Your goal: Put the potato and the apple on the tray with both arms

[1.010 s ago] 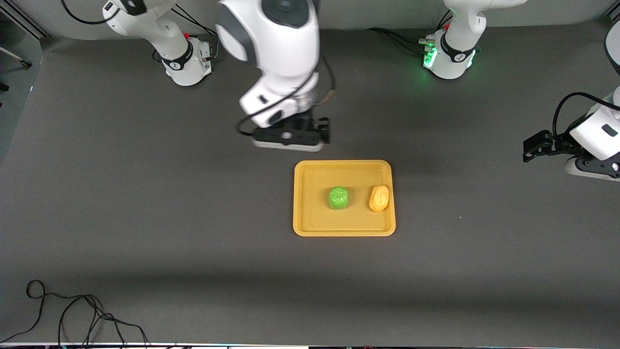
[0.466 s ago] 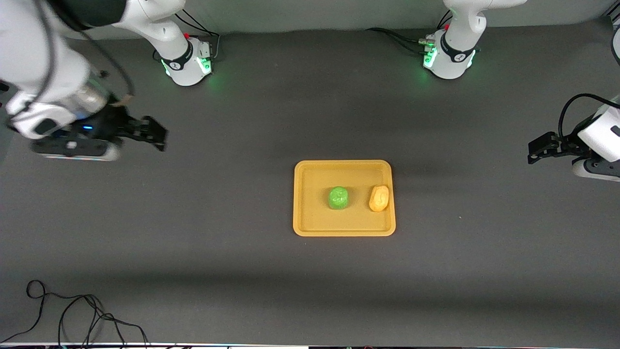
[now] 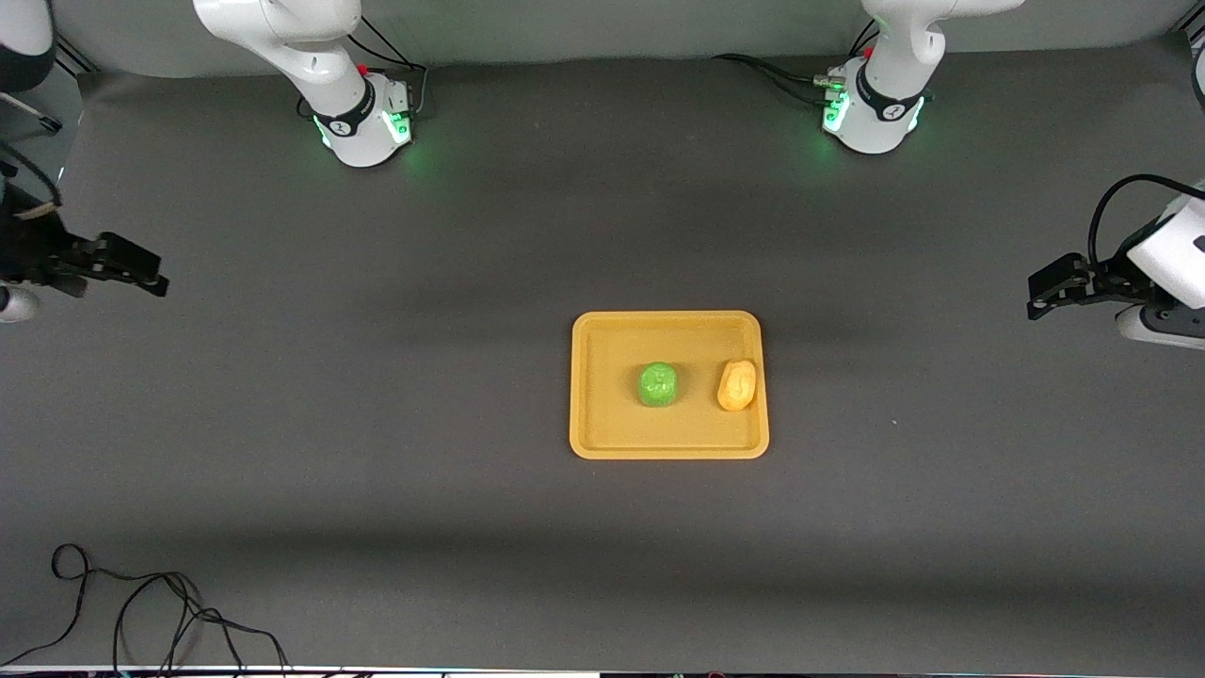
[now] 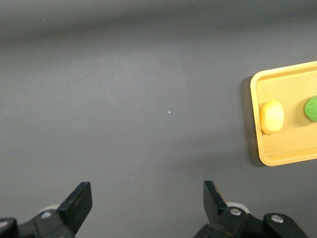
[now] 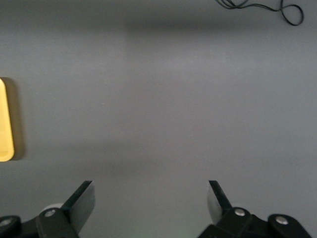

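Black fingers of the left gripper [image 4: 143,208] are standing spread wide with nothing between them, hovering over bare dark table [image 3: 377,527] at the left arm's end. Likewise the right gripper [image 5: 148,203] is hanging with its fingers spread and holding nothing over the right arm's end. Open mat is lying on every side of the tray [image 3: 588,428] at mid-table. On it the apple [image 3: 658,384] and the potato [image 3: 736,385] are resting apart, the potato just beside the rim toward the left arm's end.
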You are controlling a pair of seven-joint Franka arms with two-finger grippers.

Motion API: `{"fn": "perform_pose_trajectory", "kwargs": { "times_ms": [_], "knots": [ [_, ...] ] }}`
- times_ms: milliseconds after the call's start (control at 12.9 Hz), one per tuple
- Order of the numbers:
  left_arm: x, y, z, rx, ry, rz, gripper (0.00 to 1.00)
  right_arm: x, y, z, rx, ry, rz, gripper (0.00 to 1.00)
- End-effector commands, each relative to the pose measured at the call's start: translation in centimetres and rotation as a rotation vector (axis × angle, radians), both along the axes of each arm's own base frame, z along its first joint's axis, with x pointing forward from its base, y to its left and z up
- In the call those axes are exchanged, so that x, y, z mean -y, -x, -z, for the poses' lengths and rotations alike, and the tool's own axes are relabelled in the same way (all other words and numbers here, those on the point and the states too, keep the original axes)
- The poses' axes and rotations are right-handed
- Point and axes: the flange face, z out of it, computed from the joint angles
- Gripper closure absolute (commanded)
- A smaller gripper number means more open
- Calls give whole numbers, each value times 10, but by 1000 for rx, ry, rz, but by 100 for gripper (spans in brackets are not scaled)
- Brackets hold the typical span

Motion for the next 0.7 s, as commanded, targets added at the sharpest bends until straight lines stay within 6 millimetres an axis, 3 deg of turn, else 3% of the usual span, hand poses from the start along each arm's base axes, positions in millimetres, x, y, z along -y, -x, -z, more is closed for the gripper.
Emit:
{"fn": "perform_pose_trajectory", "kwargs": {
  "times_ms": [0,621],
  "knots": [
    [3,-2,-9,0,6,-8,0,0,1,2,4,-16,-19,0],
    [4,-3,-12,7,7,-8,0,-9,2,-2,10,-58,-15,0]
  ]
}}
